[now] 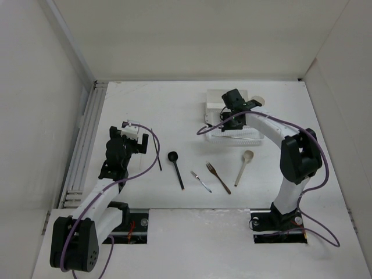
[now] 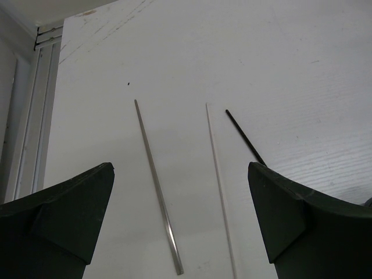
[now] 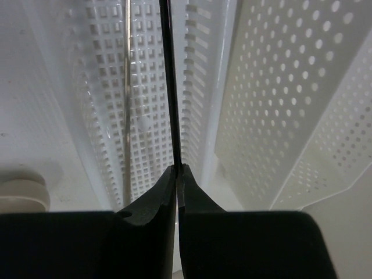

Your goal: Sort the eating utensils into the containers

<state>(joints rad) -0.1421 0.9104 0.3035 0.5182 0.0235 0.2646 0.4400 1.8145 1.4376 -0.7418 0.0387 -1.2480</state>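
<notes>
My right gripper [image 1: 235, 108] [image 3: 177, 168] is shut on a thin dark chopstick [image 3: 167, 87], holding it over the perforated basket [image 1: 237, 137] [image 3: 273, 93]. A silver chopstick [image 3: 127, 87] lies inside that basket. My left gripper [image 1: 133, 138] [image 2: 180, 170] hangs open above the table at the left. Between its fingers lie a silver chopstick [image 2: 156, 186] and a white one [image 2: 220, 192]. A dark chopstick [image 1: 156, 150] [image 2: 244, 136] lies beside the right finger. A black spoon [image 1: 175, 167], small silver fork [image 1: 201, 181], brown fork [image 1: 218, 177] and beige spoon [image 1: 244, 165] lie mid-table.
A white rectangular box [image 1: 214, 100] stands behind the basket, with a small cream cup [image 1: 259, 100] [image 3: 22, 193] to its right. White walls enclose the table, and a slotted rail [image 1: 84, 139] runs along the left side.
</notes>
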